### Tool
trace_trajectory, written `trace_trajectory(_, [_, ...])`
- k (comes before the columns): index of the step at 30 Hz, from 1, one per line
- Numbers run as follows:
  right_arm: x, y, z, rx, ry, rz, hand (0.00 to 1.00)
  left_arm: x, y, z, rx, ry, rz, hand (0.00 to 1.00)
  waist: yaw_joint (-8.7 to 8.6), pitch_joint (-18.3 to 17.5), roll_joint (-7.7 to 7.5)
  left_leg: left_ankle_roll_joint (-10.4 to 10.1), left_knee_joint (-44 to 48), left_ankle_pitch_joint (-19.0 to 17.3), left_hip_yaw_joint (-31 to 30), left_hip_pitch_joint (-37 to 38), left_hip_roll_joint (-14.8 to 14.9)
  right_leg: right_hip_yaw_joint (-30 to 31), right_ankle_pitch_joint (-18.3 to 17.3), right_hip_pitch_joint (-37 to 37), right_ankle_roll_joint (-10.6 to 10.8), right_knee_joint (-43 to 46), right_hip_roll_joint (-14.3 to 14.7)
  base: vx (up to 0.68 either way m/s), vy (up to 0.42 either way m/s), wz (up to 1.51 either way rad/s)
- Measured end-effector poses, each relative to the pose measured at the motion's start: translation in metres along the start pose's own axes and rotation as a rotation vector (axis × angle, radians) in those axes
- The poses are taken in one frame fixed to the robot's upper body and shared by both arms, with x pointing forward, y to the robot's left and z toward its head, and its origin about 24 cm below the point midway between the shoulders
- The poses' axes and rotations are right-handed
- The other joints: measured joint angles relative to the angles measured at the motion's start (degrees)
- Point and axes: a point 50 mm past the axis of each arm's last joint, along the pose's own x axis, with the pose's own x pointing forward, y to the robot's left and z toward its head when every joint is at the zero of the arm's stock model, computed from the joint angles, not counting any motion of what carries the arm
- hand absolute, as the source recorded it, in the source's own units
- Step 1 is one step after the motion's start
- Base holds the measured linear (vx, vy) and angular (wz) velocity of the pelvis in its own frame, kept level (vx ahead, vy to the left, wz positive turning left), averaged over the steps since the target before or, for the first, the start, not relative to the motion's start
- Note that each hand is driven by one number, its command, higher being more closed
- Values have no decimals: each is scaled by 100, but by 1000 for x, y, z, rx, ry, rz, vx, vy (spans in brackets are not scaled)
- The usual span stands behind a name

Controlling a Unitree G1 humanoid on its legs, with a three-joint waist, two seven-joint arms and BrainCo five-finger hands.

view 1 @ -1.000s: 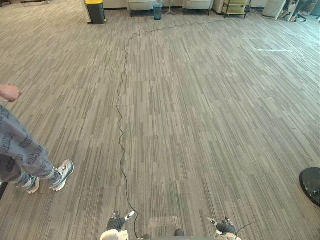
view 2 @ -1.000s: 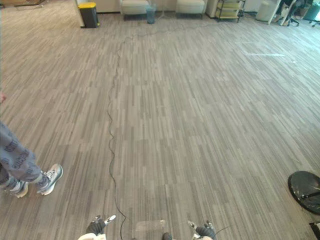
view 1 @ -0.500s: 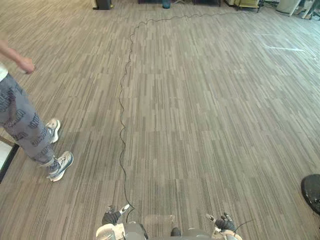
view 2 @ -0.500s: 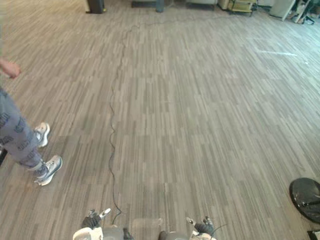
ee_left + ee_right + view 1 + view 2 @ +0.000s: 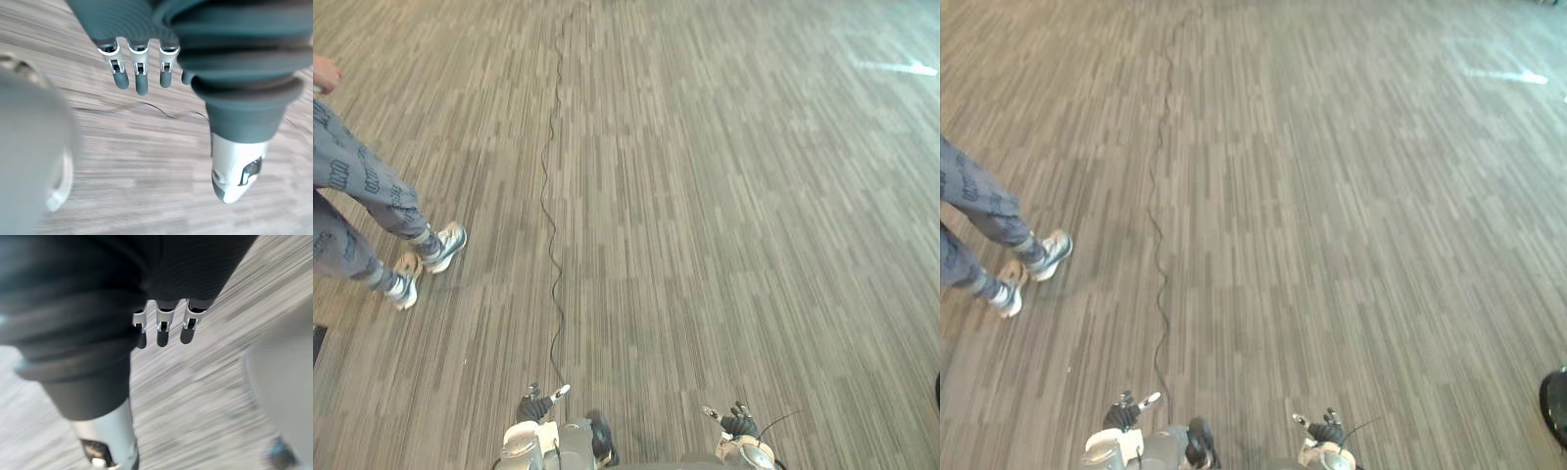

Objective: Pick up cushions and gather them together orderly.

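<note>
Left hand (image 5: 538, 404) and right hand (image 5: 736, 424) low in frame, fingers loose and straight, seemingly holding nothing. Person's legs (image 5: 367, 191) at left on carpet (image 5: 724, 196).

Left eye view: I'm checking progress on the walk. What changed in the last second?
The camera moved, so the whole picture shifted. The person in grey patterned trousers took a stride. The left hand and right hand stayed low, open and empty above the striped grey carpet.
</note>
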Motion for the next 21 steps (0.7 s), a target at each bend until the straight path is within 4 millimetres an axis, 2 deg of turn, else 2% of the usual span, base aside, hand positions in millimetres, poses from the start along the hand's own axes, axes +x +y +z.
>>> trace_trajectory(2, [1,1,7,5,-35,2,0,1,-4,0,0,7,-12,0,-91,28,48,-134,-301,-93,3,453,-1,-468,-294,-621,-419,-18,42,435,73,-12])
trace_trajectory(3, [2,2,14,6,-62,6,0,3,-7,2,6,8,-23,0,-222,34,49,-253,-555,-124,12,768,0,-898,-439,-1138,-530,-614,45,492,40,25])
trace_trajectory(4, [3,-3,16,-1,-67,-7,0,4,-12,4,5,11,-36,0,-287,52,77,-394,-792,-82,4,1034,-4,-1172,-396,-1505,-580,-1586,111,504,18,32])
trace_trajectory(5, [3,-6,15,-7,-61,-13,0,4,-15,4,2,15,-41,0,-299,59,95,-400,-894,-79,2,1151,-6,-1256,-321,-1593,-659,-2054,142,707,-41,42])
trace_trajectory(6, [4,-11,14,-2,-49,-26,0,5,-17,4,8,20,-51,0,-322,59,130,-456,-1125,-48,-77,1451,-35,-1316,169,-1739,-779,-3532,346,832,-95,50])
trace_trajectory(7, [5,-15,11,-13,-34,-34,0,4,-17,1,10,33,-50,0,-393,77,131,-498,-1250,-49,-316,1719,-34,-1124,1092,-1763,-1046,-4433,596,903,-120,54])
trace_trajectory(8, [5,-16,11,-17,-29,-36,0,4,-16,-1,8,40,-47,0,-435,87,150,-537,-1260,-40,-388,1807,0,-1016,1514,-1702,-1233,-4516,681,808,-112,30])
trace_trajectory(9, [11,-16,24,-36,-57,-33,0,4,-18,-4,-13,55,-45,0,-430,156,440,-830,-1246,192,-512,1977,291,-1084,1510,-1585,-1390,-4397,932,795,-132,16])
trace_trajectory(10, [12,-14,31,-39,-77,-25,0,5,-25,2,-26,41,-61,0,-407,236,507,-823,-924,733,-731,1877,361,-1147,1243,-1635,-1422,-3885,843,756,-150,13])
trace_trajectory(11, [12,-15,30,-35,-75,-27,0,5,-27,2,-29,41,-66,0,-417,251,516,-716,-659,959,-839,1809,395,-1191,1131,-1584,-1419,-3737,805,726,-232,38])
trace_trajectory(12, [11,-15,26,-10,-62,-34,0,3,-30,-2,-47,52,-69,0,-493,272,555,-496,675,1638,-1166,1414,661,-1277,734,-1074,-1399,-3764,786,693,-207,37])
trace_trajectory(13, [10,-15,24,-22,-56,-24,0,1,-29,-4,-71,50,-62,0,-463,289,638,-343,2373,2117,-1532,773,1028,-1302,480,-585,-1437,-3948,873,674,-171,27])
trace_trajectory(14, [10,-14,24,-27,-58,-20,0,1,-30,-4,-76,46,-65,0,-434,298,680,-322,3075,2116,-1631,475,1185,-1289,392,-403,-1446,-3988,928,633,-78,-18])
trace_trajectory(15, [10,-11,24,-39,-56,-9,0,2,-26,-2,-95,38,-49,0,-329,345,674,-279,4445,1980,-1705,-157,1459,-1204,187,85,-1484,-4108,1053,471,-40,-28])
trace_trajectory(16, [10,-10,23,-43,-54,-4,0,2,-25,-1,-99,35,-44,0,-313,360,649,-274,4660,1896,-1701,-317,1510,-1176,122,240,-1470,-4183,1070,576,-39,-33])
trace_trajectory(17, [9,-6,21,-54,-46,8,0,2,-22,5,-104,4,-36,0,-254,403,553,-278,4996,1651,-1642,-810,1581,-1061,-70,734,-1443,-4466,1088,553,-32,-29])
trace_trajectory(18, [8,-3,18,-52,-31,17,0,3,-21,11,-107,-28,-34,0,-173,410,483,-292,4851,1398,-1485,-1274,1613,-925,-236,1178,-1408,-4815,1087,538,-17,-33])
trace_trajectory(19, [8,-2,17,-50,-30,19,0,3,-21,13,-108,-35,-35,0,-163,423,462,-299,4767,1343,-1434,-1383,1620,-893,-258,1267,-1390,-4873,1087,533,26,-48])
trace_trajectory(20, [8,3,18,-39,-32,28,0,3,-21,17,-110,-55,-34,0,-126,438,446,-299,4216,1075,-1206,-1740,1599,-732,-327,1637,-1317,-5130,1052,654,119,-50])
trace_trajectory(21, [8,9,19,-28,-35,39,0,3,-20,18,-108,-65,-32,0,-113,449,422,-292,3406,880,-961,-1956,1407,-582,-421,1983,-1207,-5343,935,556,115,-48])
